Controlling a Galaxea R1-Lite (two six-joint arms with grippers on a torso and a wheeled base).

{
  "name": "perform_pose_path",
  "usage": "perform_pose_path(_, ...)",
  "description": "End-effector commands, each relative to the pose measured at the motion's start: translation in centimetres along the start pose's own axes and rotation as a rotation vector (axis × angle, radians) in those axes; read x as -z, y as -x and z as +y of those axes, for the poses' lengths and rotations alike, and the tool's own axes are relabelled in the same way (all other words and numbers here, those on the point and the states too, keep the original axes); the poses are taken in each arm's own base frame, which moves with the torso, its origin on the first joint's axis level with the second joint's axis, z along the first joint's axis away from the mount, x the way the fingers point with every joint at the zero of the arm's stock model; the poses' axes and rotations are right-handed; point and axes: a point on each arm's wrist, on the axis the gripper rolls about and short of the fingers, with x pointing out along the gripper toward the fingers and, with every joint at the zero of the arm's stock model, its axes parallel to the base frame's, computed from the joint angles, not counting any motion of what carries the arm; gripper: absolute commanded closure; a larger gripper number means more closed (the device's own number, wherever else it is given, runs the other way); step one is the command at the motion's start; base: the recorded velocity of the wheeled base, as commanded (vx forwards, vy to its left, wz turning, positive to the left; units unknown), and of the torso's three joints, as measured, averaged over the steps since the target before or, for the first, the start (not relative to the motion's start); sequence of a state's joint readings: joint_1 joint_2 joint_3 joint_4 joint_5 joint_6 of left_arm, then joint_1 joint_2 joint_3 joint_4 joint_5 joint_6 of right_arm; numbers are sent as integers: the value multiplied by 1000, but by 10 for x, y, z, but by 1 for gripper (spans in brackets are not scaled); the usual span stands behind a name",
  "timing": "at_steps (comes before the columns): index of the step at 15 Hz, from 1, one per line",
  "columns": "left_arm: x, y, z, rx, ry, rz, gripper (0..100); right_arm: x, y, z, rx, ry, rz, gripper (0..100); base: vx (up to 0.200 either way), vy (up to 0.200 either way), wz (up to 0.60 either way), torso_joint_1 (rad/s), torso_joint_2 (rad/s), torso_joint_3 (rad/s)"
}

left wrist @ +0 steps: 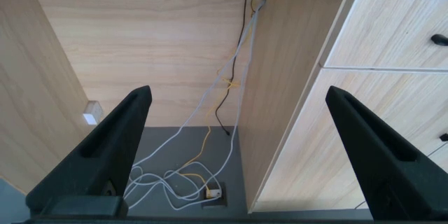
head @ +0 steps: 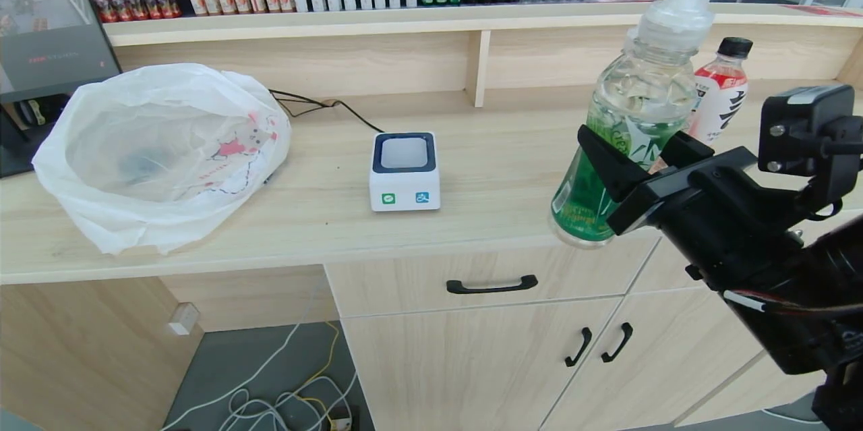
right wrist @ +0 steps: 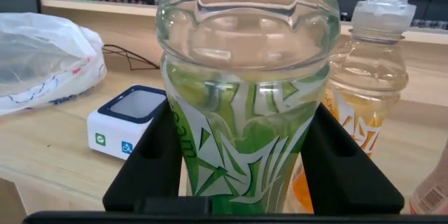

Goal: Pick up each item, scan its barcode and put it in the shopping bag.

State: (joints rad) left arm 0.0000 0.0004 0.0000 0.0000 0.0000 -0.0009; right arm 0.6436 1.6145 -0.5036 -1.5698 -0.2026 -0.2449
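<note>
My right pincer [head: 637, 151] [right wrist: 245, 161] is clamped around the lower half of the green bottle [head: 634, 100] [right wrist: 245, 77], one finger on each side of its label. It holds the bottle nearly upright and clear of the tabletop [head: 492, 168] at the right end. The scanner [head: 404, 171] [right wrist: 129, 122] sits mid-tabletop, well to the bottle's left, window facing up. Farther left the white bag [head: 162, 154] [right wrist: 42, 56] lies with its mouth open. A red-labelled bottle [head: 721, 90] stands behind the held one, and an orange drink [right wrist: 367, 91] stands just beside it. My left pincer [left wrist: 238, 92] hangs spread wide and empty below the tabletop, facing the cabinet recess where cables [left wrist: 189, 175] trail to the floor.
</note>
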Motion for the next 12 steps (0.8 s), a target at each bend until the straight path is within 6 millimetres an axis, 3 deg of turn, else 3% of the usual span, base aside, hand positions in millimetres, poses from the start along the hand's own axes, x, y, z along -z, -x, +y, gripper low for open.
perform_pose_path(1,0,0,0,0,1,0,0,0,-6,-2,17,7,-9,100,0,0,0,0,0,0)
perform_pose_path(2,0,0,0,0,-1,0,0,1,-9,-2,17,8,-14,100,0,0,0,0,0,0)
perform_pose_path(7,0,0,0,0,2,0,0,0,-22,2,102,-44,-22,100,0,200,0,3,3,0)
perform_pose_path(12,0,0,0,0,2,0,0,-8,-22,5,143,-45,-36,100,0,200,0,3,2,-1)
